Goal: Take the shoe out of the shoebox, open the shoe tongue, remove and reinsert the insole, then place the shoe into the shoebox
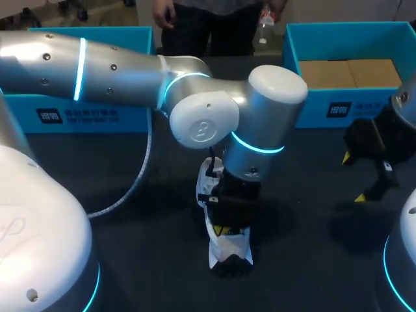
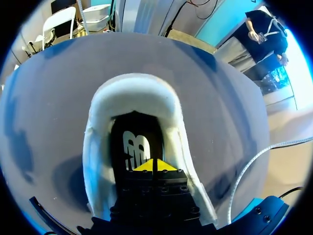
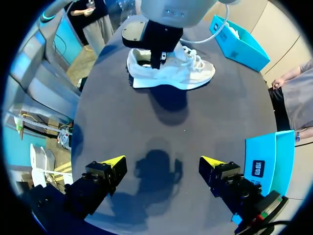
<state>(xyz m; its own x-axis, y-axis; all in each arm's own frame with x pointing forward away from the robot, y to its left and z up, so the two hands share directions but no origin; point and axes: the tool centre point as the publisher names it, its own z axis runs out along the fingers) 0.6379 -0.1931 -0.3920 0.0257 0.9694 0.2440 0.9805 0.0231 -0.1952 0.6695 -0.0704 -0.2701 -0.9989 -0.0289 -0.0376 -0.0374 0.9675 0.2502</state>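
1. Left tool (image 2: 154, 165): clenched, its yellow tips pressed together. Whether anything is pinched between them cannot be told. It points straight down into the mouth of the shoe (image 2: 132, 93).

2. Shoe: white, resting on its sole on the dark worktop (image 1: 156, 266), outside either box. Its padded collar rings the left tool's tips on three sides. One end of the shoe shows just past the tool body in the head view, and the wrist housing covers only part of the rest.

3. Insole (image 2: 138, 147): dark with a white mark, lying inside the shoe directly ahead of and under the left tool's tips. Contact between tips and insole cannot be confirmed.

4. Right tool (image 3: 161, 161): released, fingers spread wide and grasping nothing. It hangs above bare worktop, with its shadow on the surface ahead of the tips. The shoe and the left tool lie well ahead of it, apart from it.

5. First blue box (image 1: 312, 104): stands beyond the right tool, near it but apart. Brown cardboard is visible inside.

6. Second blue box (image 1: 130, 120): stands well to the outer side of the left tool, partly covered by the left arm (image 1: 97, 65).

7. A white cable (image 1: 140, 175) hangs from the left arm down to the worktop beside the left tool.
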